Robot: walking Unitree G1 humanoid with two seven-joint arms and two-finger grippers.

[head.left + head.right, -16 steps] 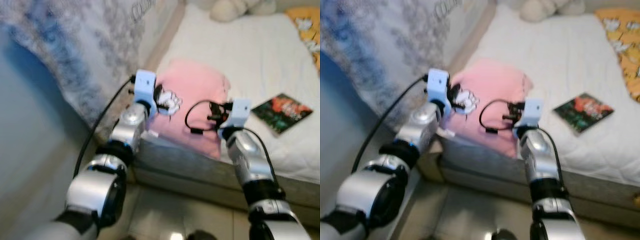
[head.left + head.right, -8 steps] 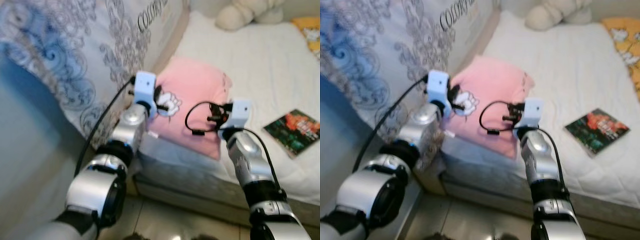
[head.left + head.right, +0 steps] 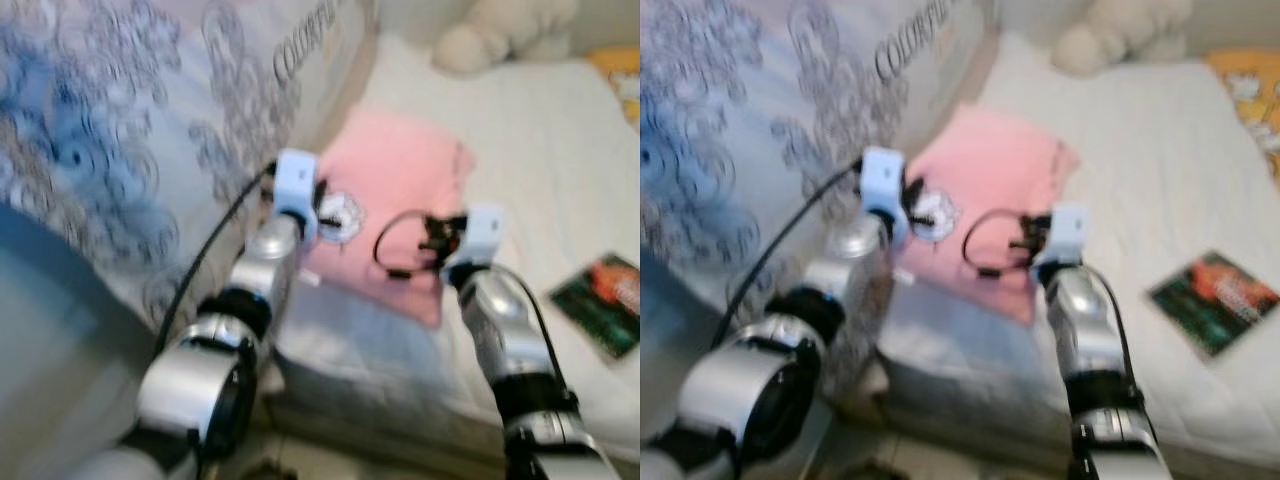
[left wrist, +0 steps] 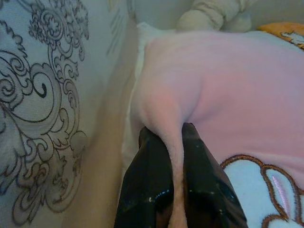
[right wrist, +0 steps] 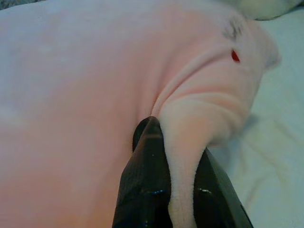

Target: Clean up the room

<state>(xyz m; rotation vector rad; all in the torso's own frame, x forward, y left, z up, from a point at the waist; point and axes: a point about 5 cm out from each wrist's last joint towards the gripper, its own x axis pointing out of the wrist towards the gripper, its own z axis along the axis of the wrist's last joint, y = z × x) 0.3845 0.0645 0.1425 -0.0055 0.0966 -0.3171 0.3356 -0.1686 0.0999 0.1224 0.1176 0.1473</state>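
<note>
1. bed edge runs just below both arms; open white sheet stretches to the right of the pink pillow, which lies at the bed's near left corner.
2. left gripper has its jaws clamped on a fold of the pillow's left side; right gripper has its jaws clamped on a fold at its right side.
3. patterned curtain hangs close on the left; a book lies on the sheet to the right, well apart; a plush toy sits at the far end.
4. against half a second ago, the whole view has shifted and blurred; both grips hold as before.
</note>
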